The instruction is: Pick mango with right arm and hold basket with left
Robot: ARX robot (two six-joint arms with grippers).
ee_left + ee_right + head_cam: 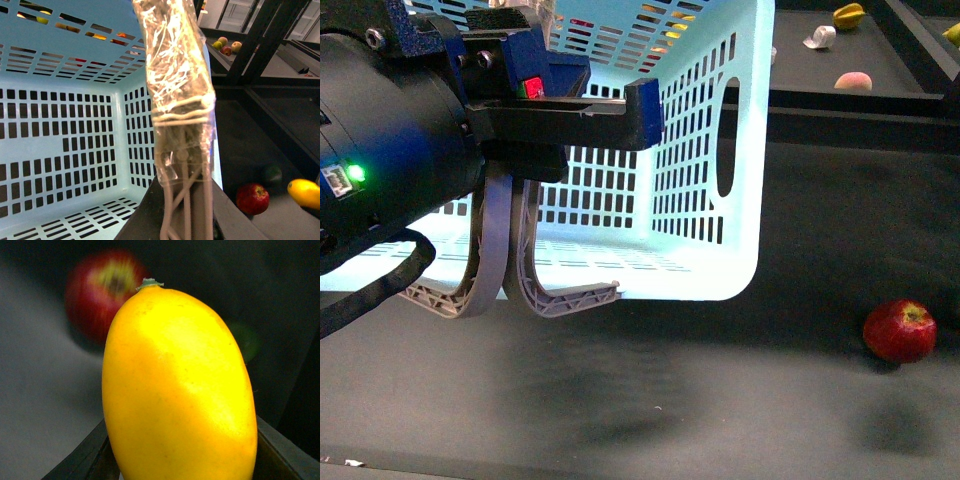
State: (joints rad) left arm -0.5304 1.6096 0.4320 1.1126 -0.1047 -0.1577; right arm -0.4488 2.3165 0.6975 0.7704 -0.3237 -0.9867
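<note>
The light turquoise basket (700, 150) hangs tilted with its opening towards me, a shadow on the dark table under it. My black left arm fills the left of the front view, and its gripper (620, 115) is shut on the basket's two grey-brown handles (510, 250). In the left wrist view the film-wrapped handles (180, 100) run between the jaws of the left gripper (182, 220). The golden yellow mango (180, 390) fills the right wrist view, with my right gripper (180, 462) shut on it, a dark jaw on either side. The mango (305, 192) also shows at the left wrist view's edge.
A red apple (900, 330) lies on the dark table right of the basket, near the mango (102, 290). A dim green object (273, 174) sits behind the apple. Several fruits (850, 15) lie on a raised shelf at the back right, past a black rail (860, 105).
</note>
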